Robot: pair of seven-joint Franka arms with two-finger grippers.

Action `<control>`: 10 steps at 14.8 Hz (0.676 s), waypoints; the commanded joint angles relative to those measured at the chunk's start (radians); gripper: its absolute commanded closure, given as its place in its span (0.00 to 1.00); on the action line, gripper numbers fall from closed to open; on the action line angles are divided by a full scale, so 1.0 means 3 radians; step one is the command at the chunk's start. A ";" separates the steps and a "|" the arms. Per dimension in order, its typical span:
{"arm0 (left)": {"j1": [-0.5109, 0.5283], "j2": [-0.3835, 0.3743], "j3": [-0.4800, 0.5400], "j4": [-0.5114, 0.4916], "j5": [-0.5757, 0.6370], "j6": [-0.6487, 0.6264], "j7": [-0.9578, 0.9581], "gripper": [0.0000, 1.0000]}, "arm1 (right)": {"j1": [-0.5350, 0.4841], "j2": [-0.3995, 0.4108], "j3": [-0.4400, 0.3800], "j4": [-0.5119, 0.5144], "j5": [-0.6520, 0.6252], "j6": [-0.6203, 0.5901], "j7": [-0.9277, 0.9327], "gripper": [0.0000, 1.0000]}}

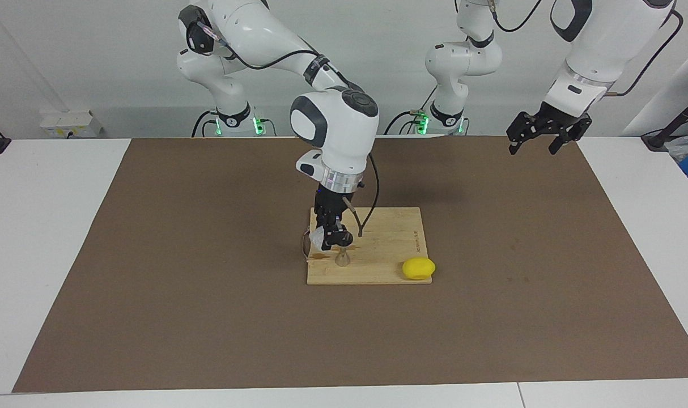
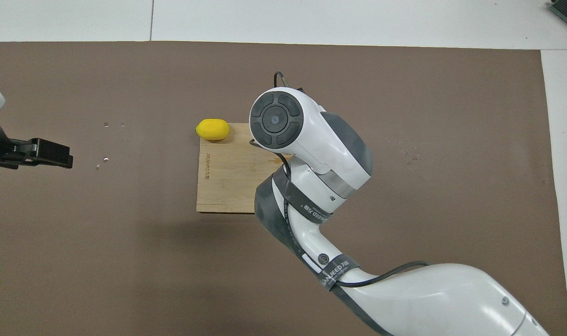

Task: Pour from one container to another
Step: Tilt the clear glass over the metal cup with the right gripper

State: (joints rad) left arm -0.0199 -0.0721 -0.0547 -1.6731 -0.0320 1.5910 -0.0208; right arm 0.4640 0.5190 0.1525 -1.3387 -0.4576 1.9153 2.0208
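Right gripper [image 1: 334, 241] at frame centre pinching tilted glass cup [image 1: 321, 238] directly above jigger [image 1: 342, 258] upright on cutting board [image 1: 389, 238], lemon [image 1: 418, 268] beside; left gripper [image 1: 539, 136] upper right, spread, waiting.

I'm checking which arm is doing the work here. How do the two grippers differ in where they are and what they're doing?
The right gripper is down over the cutting board, holding the glass cup just above the steel jigger. The left gripper hangs high over the brown mat at the left arm's end, waiting.

The right gripper is shut on the cup; the left gripper is open and empty.

Both point downward.
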 commanded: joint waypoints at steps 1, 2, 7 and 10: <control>-0.0016 -0.0108 0.0019 -0.0119 0.0050 0.0045 0.0018 0.00 | 0.0003 0.0019 0.0029 0.0070 -0.0111 -0.0095 -0.0104 1.00; -0.0016 -0.0102 0.0019 -0.0114 0.0050 0.0045 0.0013 0.00 | 0.0003 0.0019 0.0029 0.0070 -0.0116 -0.0100 -0.0109 1.00; -0.0016 -0.0108 0.0019 -0.0119 0.0050 0.0050 0.0018 0.00 | 0.0008 0.0008 0.0029 0.0075 -0.0136 -0.0126 -0.0145 1.00; -0.0016 -0.0108 0.0019 -0.0114 0.0056 0.0050 0.0013 0.00 | 0.0013 0.0008 0.0029 0.0075 -0.0137 -0.0126 -0.0222 1.00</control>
State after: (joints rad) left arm -0.0199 -0.0721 -0.0547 -1.6731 -0.0320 1.5910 -0.0208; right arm 0.4685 0.5190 0.1525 -1.3353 -0.4708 1.9031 1.9779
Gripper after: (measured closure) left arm 0.000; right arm 0.498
